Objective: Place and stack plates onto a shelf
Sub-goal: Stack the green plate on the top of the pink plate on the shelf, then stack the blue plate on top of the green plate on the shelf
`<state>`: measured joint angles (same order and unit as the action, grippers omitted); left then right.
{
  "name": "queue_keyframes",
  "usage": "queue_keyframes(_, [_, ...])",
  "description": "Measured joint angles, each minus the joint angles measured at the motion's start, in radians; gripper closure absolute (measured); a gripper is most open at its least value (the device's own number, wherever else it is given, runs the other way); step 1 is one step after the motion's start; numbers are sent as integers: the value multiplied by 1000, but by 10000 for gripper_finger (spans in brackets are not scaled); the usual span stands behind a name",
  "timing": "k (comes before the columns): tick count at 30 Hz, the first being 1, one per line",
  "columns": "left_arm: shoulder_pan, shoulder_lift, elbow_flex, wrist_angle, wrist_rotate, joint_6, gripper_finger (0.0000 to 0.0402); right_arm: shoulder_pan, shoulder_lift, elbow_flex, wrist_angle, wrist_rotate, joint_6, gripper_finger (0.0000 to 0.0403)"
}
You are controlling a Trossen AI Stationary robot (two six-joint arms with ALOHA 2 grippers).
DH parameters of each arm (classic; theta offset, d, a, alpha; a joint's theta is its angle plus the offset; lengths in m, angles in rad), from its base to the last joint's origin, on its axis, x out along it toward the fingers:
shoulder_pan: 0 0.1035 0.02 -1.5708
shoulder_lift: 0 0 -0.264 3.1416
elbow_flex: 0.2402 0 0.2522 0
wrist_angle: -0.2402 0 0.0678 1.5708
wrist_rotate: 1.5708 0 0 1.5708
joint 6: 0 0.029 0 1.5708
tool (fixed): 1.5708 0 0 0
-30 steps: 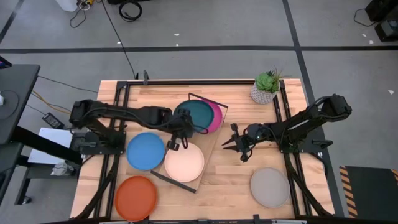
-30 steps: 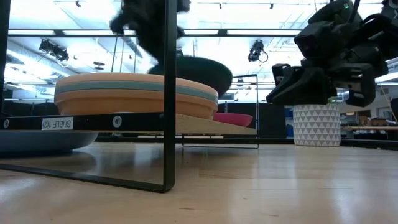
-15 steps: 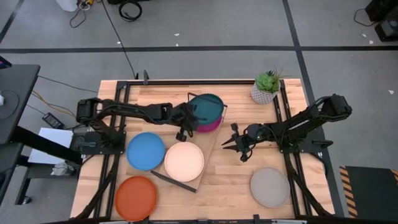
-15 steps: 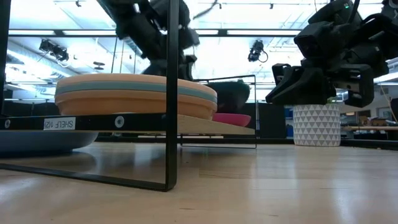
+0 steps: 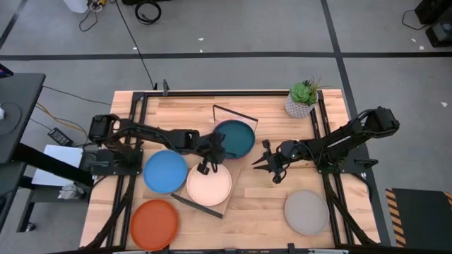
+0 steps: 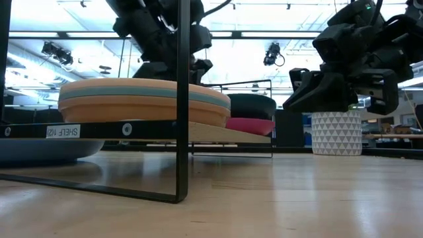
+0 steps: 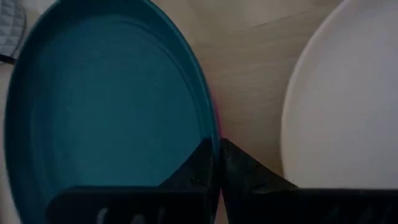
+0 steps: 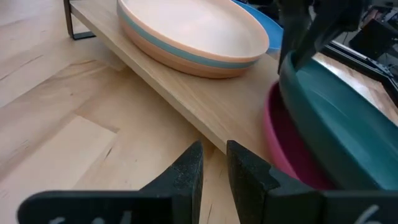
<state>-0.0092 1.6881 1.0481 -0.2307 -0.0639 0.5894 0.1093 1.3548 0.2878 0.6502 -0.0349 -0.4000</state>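
One teal plate (image 5: 235, 137) in left gripper (image 5: 215, 147)

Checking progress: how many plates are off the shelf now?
3: blue plate beside the shelf, orange-red plate at the table's near-left corner, grey plate near right. None seem hidden.

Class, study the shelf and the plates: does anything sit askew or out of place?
The shelf lies slanted across the table rather than square to its edges. The dark teal plate sits on the magenta plate, still pinched at its rim by the left gripper. Nothing looks spilled or broken.
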Motion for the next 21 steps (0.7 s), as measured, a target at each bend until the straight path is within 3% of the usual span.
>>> queue_keyframes(6, [-35,-1,-1,-6,-179,-32,366,0,0,0,0,0,4,325])
queue_keyframes(15, [-39,-81,-1,-6,-96,-171,283,0,0,0,-4,41,5,325])
queue_keyframes(21, [-32,-215,0,-135,-95,-480,266,0,0,0,-11,42,5,325])
